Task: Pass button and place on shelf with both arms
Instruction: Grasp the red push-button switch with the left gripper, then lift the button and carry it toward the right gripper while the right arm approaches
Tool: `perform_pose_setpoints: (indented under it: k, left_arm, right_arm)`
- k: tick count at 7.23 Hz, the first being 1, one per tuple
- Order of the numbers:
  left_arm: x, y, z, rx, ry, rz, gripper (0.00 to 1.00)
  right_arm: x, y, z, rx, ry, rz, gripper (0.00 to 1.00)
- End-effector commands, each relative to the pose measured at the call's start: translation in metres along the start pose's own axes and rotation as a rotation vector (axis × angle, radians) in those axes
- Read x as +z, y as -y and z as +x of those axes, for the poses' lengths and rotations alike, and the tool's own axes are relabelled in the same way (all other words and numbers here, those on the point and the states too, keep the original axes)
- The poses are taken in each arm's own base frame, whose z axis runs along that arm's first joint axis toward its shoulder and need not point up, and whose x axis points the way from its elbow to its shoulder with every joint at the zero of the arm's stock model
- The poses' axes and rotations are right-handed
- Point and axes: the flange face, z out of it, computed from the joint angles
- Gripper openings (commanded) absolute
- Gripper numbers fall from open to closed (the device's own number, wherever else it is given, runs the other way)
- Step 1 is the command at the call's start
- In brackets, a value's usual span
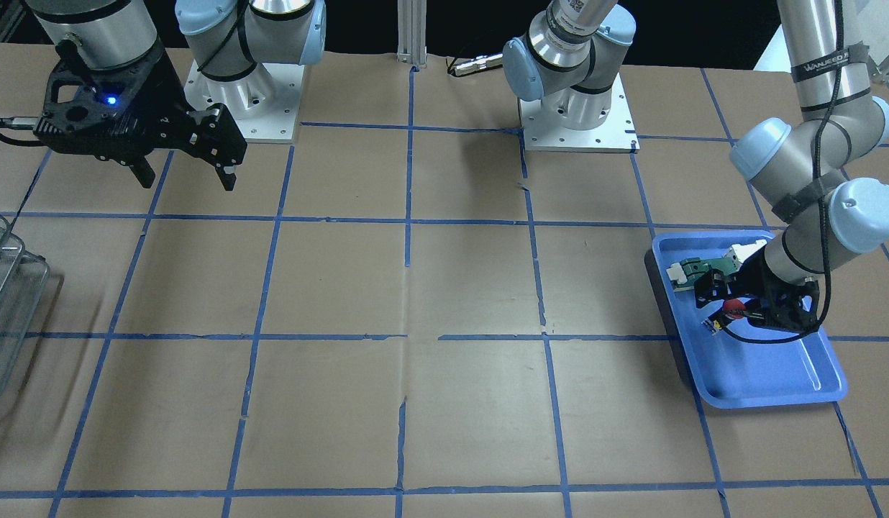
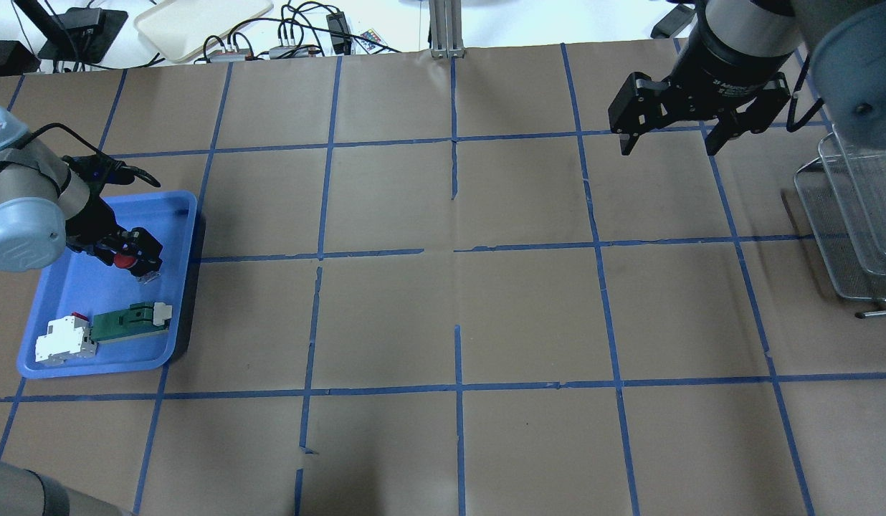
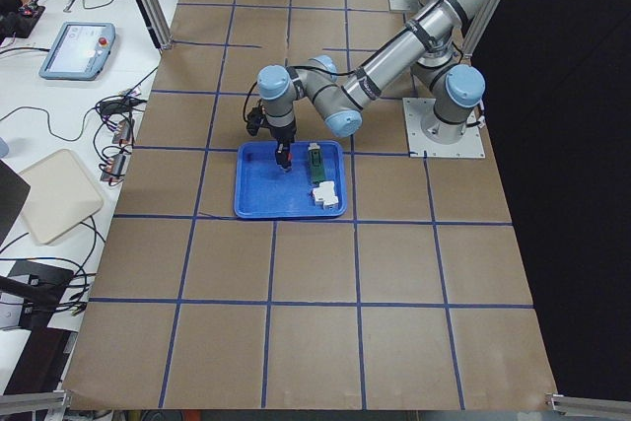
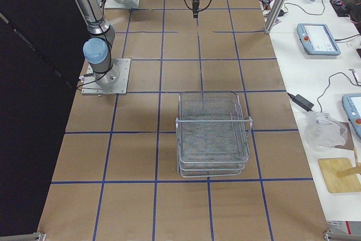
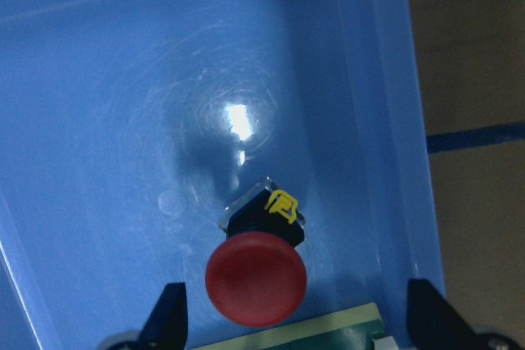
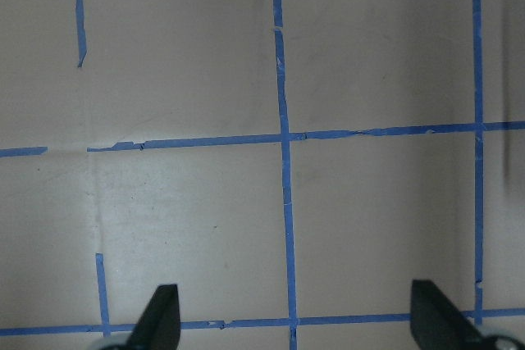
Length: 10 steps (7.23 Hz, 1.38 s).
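Left fingers (image 5: 170, 317): spread wide and empty, down inside the blue tray (image 5: 385, 79), one on either side of the button's cap. They straddled it, by the look of it, ready to close for the pick.
Button (image 5: 256, 279): lay on the tray floor toward the bench's left end, red cap up at the wrist camera, yellow contact end beyond. Nothing had hold of it.
Right fingers (image 6: 162, 317): wide apart too, nothing between them, hanging over bare bench (image 6: 189, 79) in the right half, probably placed there to receive the pass.
Shelf (image 4: 213, 134): stood toward the right end, nearer the operators' edge, handy to that right arm.
Tray neighbours: green-and-white part (image 2: 127, 324) and white block (image 2: 64, 340) sat close by, so the closing would call for care.
Stage: pick not yet made; handover and shelving all to come.
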Motion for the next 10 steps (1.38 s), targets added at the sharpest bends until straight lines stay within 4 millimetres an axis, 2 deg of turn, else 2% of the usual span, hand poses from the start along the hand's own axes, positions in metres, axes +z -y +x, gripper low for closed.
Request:
perform_pose_setpoints:
  k: [1,2,4,5,6,8,9,10]
  left_arm:
    - [0.003,0.002,-0.001,0.006,-0.003,0.009,0.49]
    - [-0.001,0.004,-0.003,0.007,0.005,0.016,0.0]
    - [-0.018,0.003,-0.003,0.015,0.03,0.032,0.0]
    - [-0.026,0.006,0.003,0.029,0.025,0.041,0.0]
    - [-0.039,0.004,0.021,0.029,-0.046,0.044,0.0]
    - [-0.066,0.001,0.073,-0.048,-0.215,0.022,0.0]
    - [-0.079,0.007,0.117,-0.159,-0.317,0.03,0.0]
    - [-0.086,0.016,0.171,-0.315,-0.414,0.016,0.0]
  right_arm:
    - [0.0,0.001,0.0,-0.001,0.0,0.005,1.0]
    - [0.0,0.001,0.0,-0.001,0.0,0.006,1.0]
    - [0.0,0.001,0.0,0.001,0.0,0.006,1.0]
    - [0.0,0.001,-0.001,0.002,0.002,0.006,1.0]
    - [-0.001,0.0,0.0,0.017,0.002,0.008,1.0]
    - [-0.007,0.003,0.0,0.02,0.001,0.023,1.0]
    - [-0.01,0.004,0.007,0.032,-0.008,0.027,1.0]
    - [-0.009,0.001,0.01,0.037,-0.015,0.006,1.0]
